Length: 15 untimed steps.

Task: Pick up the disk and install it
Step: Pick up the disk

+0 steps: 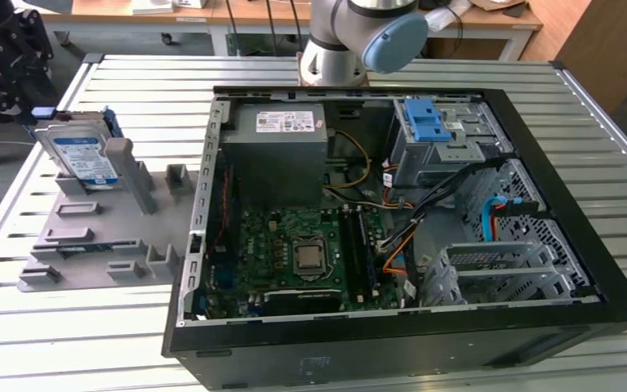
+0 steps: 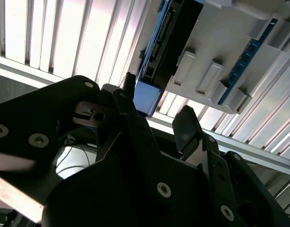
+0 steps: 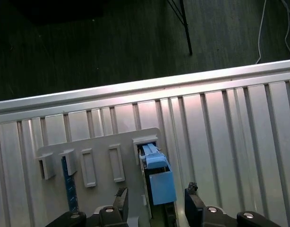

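The disk (image 1: 79,153), silver-grey with a white-and-blue label, stands on edge in the grey holder plate (image 1: 95,237) at the exterior view's left. My black gripper (image 1: 3,61) hangs just past the disk, near the table's far left corner. In the first wrist view the disk's blue carrier end (image 3: 160,182) lies between my two fingertips (image 3: 121,196), with a gap on each side. My gripper (image 3: 156,195) is open and holds nothing. The second wrist view shows the same blue end (image 2: 147,97) close to my gripper (image 2: 157,101).
An open computer case (image 1: 575,269) takes up the middle and right of the slatted metal table (image 1: 128,82). Inside it are a grey drive bay (image 1: 444,151) topped by a blue latch (image 1: 428,122), a power supply (image 1: 281,151) and a motherboard (image 1: 303,253). The table edge (image 3: 135,90) runs near the holder.
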Motion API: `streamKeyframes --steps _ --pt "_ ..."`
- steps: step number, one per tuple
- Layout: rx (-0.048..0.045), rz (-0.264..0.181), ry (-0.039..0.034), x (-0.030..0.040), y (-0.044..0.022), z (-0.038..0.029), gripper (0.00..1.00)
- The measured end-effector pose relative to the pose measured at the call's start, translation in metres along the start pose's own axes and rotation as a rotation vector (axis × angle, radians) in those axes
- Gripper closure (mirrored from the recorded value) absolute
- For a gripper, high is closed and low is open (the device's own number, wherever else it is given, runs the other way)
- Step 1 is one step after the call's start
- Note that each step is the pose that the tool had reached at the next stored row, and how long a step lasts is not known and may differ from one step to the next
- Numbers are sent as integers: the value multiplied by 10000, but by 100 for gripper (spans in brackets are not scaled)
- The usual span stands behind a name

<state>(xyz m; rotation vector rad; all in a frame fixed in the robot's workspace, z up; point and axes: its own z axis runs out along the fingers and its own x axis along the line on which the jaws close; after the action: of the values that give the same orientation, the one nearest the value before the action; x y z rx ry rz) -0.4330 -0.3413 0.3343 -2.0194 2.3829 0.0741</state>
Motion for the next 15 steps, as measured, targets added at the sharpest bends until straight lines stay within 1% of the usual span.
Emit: streamKeyframes --steps 7,9,11,13,15 --pt "-3 0 1 -3 28 64 41" --pt "-3 0 8 -23 37 77 41" --pt "3 0 22 -40 52 97 41" --pt "4 -37 48 -40 62 119 41" --pt "2 -218 86 -38 63 137 41"
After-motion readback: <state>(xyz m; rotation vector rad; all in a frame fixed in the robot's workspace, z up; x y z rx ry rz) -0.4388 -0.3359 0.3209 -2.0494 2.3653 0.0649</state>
